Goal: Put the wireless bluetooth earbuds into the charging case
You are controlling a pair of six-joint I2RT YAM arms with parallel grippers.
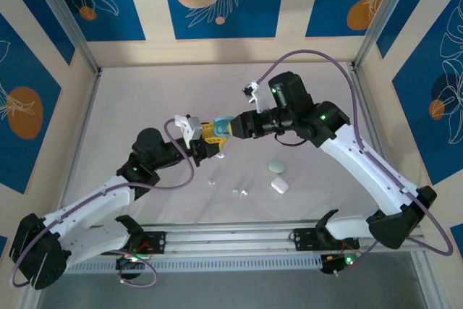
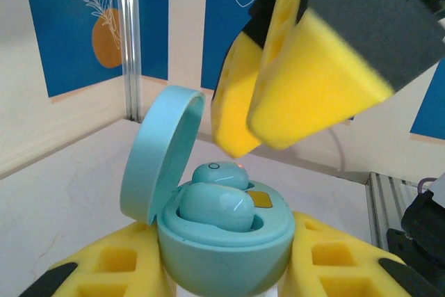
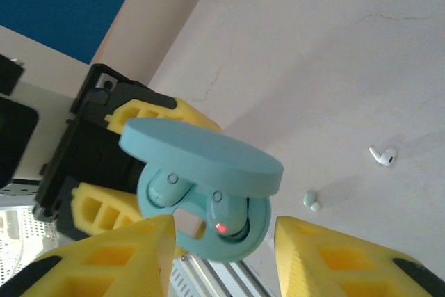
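Note:
My left gripper (image 1: 210, 135) is shut on a pale blue charging case (image 2: 222, 255), holding it above the table with its lid (image 2: 161, 151) hinged open. Two pale blue earbuds (image 2: 217, 206) (image 2: 221, 174) sit side by side in the case's wells. In the right wrist view a red light glows on one earbud (image 3: 226, 217). My right gripper (image 3: 222, 241) hovers just over the open case (image 3: 201, 234), its yellow fingers (image 2: 306, 81) apart with nothing between them. On the table lie a white earbud (image 3: 382, 156) and a pale green earbud (image 3: 311, 200).
A pale green case (image 1: 275, 166) and a white case (image 1: 279, 185) lie on the table below my right arm. Another small earbud (image 1: 212, 181) rests left of the loose pair. An aluminium rail (image 1: 231, 240) runs along the near edge.

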